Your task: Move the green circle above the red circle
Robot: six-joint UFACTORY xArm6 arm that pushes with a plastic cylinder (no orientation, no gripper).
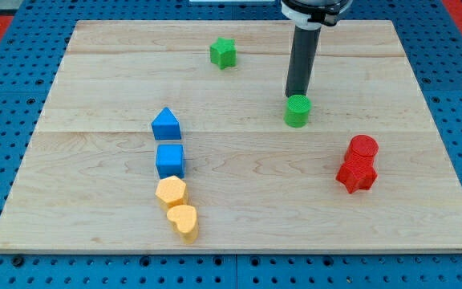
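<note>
Camera view shows the green circle [297, 111] standing upright on the wooden board [239, 225], right of centre and in the upper half. My tip [298, 95] sits at the circle's far edge, on the side toward the view's top, touching it or so close that no gap shows. The rod has no jaws and holds nothing; it stands straight up, its upper end running out of the view's top.

The red circle [363, 148] lies toward the view's bottom right of the green circle, clearly apart from it. Touching the red circle on its lower left side is a red star [354, 174], the two reading as one red cluster.

A green star [223, 53] sits near the view's top, to the left of the rod and well apart from the green circle.

On the left half of the board four blocks run in a line down toward the view's bottom. First comes a blue block with a pointed top [166, 124], then a blue cube [170, 160] just beside it. Below that a yellow hexagon [171, 193] touches a yellow heart [184, 221].

Around the board lies a blue pegboard surface [6, 96].
</note>
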